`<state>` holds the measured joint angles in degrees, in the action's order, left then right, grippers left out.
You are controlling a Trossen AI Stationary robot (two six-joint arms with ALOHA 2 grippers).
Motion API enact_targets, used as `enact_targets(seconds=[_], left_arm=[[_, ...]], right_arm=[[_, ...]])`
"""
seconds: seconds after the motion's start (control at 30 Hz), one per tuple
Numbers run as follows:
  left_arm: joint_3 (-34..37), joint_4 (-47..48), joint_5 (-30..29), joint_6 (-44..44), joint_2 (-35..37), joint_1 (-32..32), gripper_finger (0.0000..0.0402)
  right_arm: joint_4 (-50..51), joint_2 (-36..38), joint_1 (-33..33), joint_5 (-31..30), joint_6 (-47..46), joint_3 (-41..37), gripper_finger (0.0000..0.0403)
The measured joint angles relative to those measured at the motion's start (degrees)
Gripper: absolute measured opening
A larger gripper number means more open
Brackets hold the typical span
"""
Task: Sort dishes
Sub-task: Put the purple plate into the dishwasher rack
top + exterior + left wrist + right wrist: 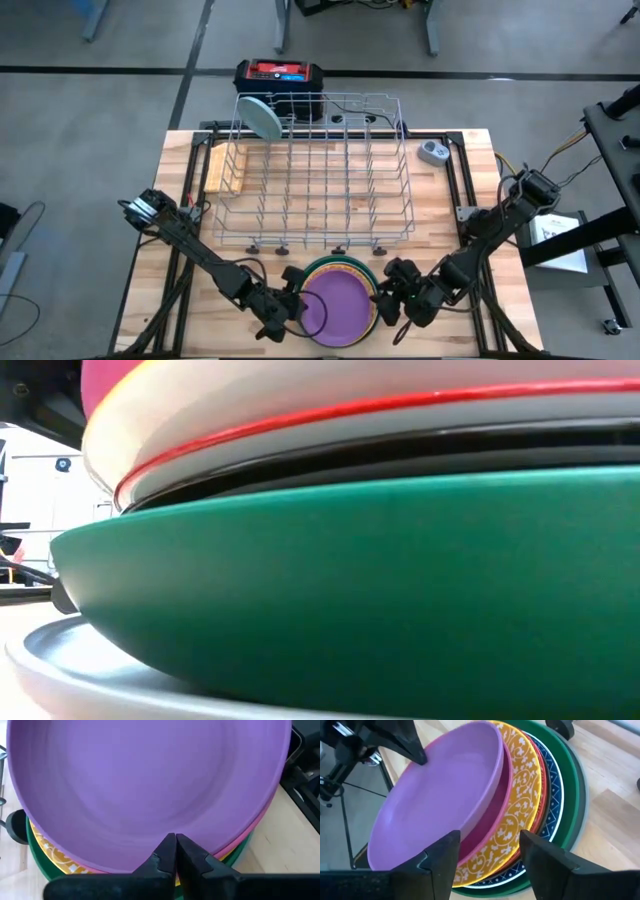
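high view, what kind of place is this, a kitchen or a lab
Probably a lab or workshop: a wooden table on a bare grey concrete floor, a wire dish rack, and a stack of plates.

— What sort of place is this?

— A robotics lab or workshop, not a kitchen. The wooden table [330, 150] sits on a bare grey concrete floor [90, 110] crossed by dark tape lines.

— What else shows it?

— Two robot arms are bolted at the left and right sides, cables trail off the right side, and metal legs of other stands [432, 30] show at the far edge. A red and black case [280, 75] sits behind the dish rack [315, 170].
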<state>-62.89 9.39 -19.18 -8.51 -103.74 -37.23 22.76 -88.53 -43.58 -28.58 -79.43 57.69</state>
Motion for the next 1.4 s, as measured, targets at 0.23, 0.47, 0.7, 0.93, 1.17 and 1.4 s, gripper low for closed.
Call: enact_targets(seconds=[0.23, 0.47, 0.7, 0.93, 1.17, 1.4], left_arm=[[0.0, 0.5, 0.0, -1.8, -0.1, 0.0, 0.0000], [0.0, 0.5, 0.0, -1.3, -0.1, 0.4, 0.0000], [0.0, 0.6, 0.0, -1.0, -0.1, 0.5, 0.0000], [0.0, 0.6, 0.0, -1.1, -0.1, 0.6, 0.0000], [0.0, 0.6, 0.1, -1.2, -0.1, 0.7, 0.0000], [0.0, 0.6, 0.1, -1.2, -0.1, 0.9, 0.0000]], right_arm=[[0.8, 2.7, -1.4, 0.0, -1.9, 0.0, 0.0215], [1.0, 2.9, -1.7, -0.1, -3.5, 0.0, 0.0214], [1.0, 5.0, -1.7, -3.1, -3.0, -0.1, 0.0218], [-1.7, 5.9, -0.8, -5.3, -0.1, -0.1, 0.0235], [-7.1, 4.8, 1.4, -1.6, 3.4, -0.1, 0.0274], [-9.1, 2.7, 2.6, 2.5, 3.6, -0.1, 0.0292]])
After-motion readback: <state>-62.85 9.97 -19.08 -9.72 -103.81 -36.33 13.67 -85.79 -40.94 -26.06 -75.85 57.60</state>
